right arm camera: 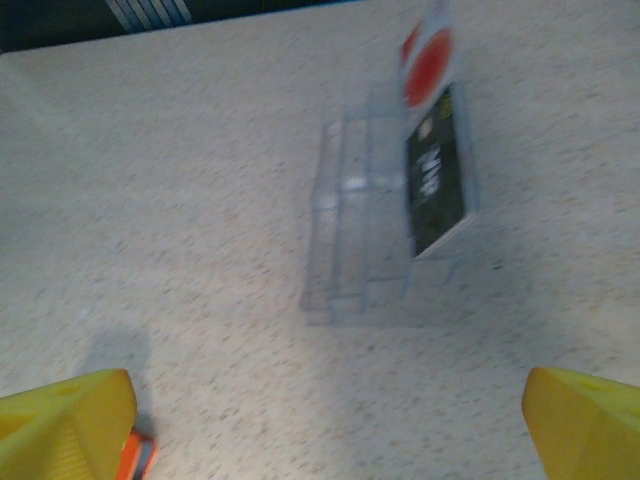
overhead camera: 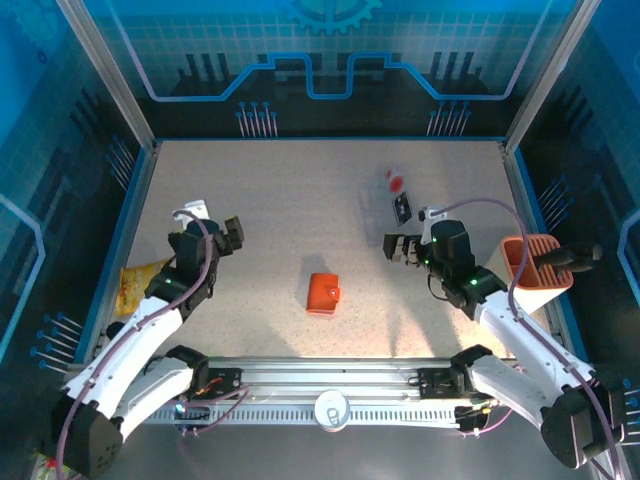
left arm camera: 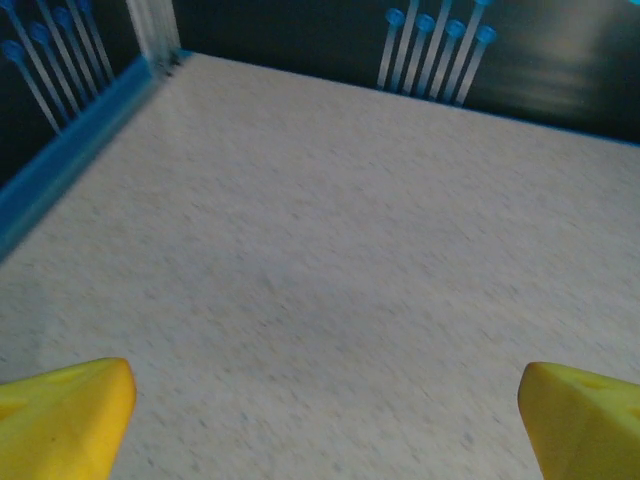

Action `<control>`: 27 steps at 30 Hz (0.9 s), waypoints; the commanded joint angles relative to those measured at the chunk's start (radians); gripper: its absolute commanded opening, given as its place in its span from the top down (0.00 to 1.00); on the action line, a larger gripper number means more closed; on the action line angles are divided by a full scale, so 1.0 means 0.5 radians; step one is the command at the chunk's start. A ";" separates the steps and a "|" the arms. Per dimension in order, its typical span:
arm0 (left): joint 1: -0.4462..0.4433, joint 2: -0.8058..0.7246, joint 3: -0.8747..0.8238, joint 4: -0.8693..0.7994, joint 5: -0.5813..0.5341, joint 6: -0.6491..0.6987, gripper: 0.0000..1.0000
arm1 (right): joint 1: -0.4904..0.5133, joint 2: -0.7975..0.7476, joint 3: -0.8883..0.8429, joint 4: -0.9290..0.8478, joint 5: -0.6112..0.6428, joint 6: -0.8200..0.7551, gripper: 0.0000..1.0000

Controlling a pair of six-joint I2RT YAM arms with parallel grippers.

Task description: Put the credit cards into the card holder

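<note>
Top external view: a speckled table [overhead camera: 300,200] spans the frame. The left gripper [overhead camera: 232,235] at middle left and the right gripper [overhead camera: 398,247] right of centre both have their jaws spread wide, holding nothing. The card holder [overhead camera: 323,293] lies folded at centre. The credit cards [overhead camera: 400,205] lean in a clear stand [overhead camera: 372,205] at upper right.

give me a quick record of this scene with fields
wallet: folded shut, centre
cards: two seen, standing in clear stand
left jaws: open, empty
right jaws: open, empty, near the stand
bin: far right
</note>
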 commanded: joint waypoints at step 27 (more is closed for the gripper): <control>0.345 1.256 -0.464 2.081 0.538 0.616 0.01 | -0.534 0.331 -0.467 1.221 0.280 -0.672 0.00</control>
